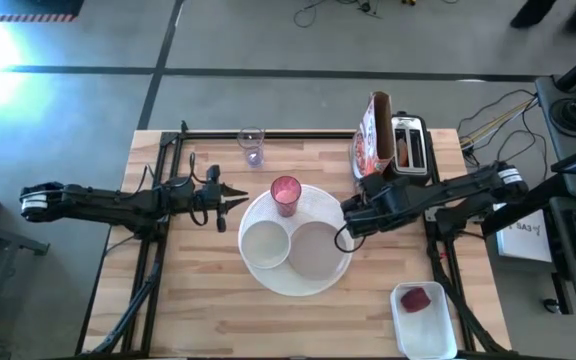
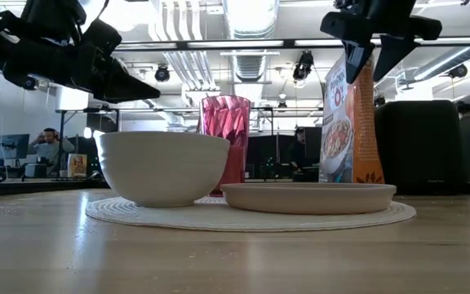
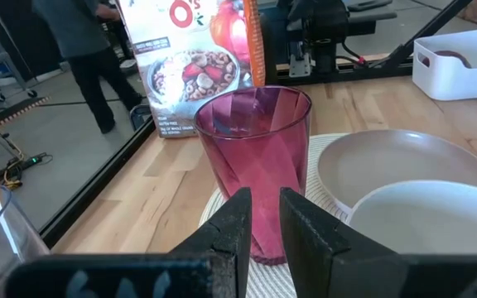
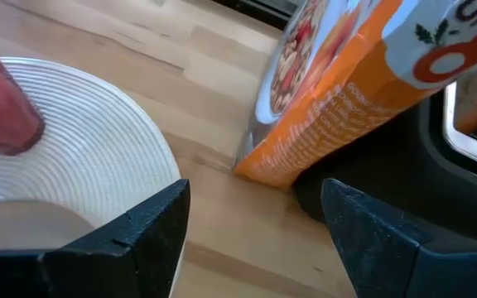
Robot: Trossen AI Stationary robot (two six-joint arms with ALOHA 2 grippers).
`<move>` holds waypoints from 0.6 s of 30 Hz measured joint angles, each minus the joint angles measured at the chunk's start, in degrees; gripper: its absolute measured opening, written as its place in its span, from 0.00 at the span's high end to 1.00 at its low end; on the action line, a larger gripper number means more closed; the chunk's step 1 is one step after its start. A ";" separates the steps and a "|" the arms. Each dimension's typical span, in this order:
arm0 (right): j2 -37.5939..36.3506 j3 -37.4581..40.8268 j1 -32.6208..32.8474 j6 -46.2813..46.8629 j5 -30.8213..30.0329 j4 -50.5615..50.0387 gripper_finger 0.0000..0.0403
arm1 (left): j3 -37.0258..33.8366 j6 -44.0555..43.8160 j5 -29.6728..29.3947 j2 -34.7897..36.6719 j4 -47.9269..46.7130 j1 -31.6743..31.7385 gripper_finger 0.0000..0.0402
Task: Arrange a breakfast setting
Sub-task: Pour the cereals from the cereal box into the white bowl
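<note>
White ribbed placemat [image 1: 268,275] sits mid-table as the base of the setting, carrying the small white bowl [image 1: 265,243] and the small grey plate [image 1: 315,247] side by side, with the pink-red tumbler [image 1: 285,194] on its far edge; grouping them on the mat keeps the meal in one reachable spot. The right gripper [image 1: 351,220] hangs above the mat's right rim just beside the plate, jaws spread wide and holding nothing, probably so it can lift clear without nudging the plate. The left gripper [image 1: 240,200] hovers off the mat's left edge, aimed at the tumbler, fingers nearly together and empty. A cereal box [image 1: 371,148] stands upright against the toaster [image 1: 409,145], out of the way; its front shows "O's" and a bowl of rings. The small red fruit [image 1: 416,298] waits in the white tub [image 1: 424,321] near the front right corner.
</note>
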State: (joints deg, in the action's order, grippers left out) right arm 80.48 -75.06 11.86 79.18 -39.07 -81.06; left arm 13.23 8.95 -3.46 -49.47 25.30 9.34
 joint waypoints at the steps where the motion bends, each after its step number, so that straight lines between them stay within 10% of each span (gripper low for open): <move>1: 0.12 0.09 0.02 0.57 -0.01 -0.25 0.34 | 0.00 -0.02 0.00 0.00 0.00 0.00 0.88; 18: 0.09 3.71 5.89 18.86 -7.98 -8.42 0.28 | 0.00 -0.46 0.00 -0.07 -1.01 -0.04 0.88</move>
State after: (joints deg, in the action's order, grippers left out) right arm 80.56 -71.34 17.74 98.04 -47.05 -89.48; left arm 13.23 8.49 -3.46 -49.54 24.29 9.30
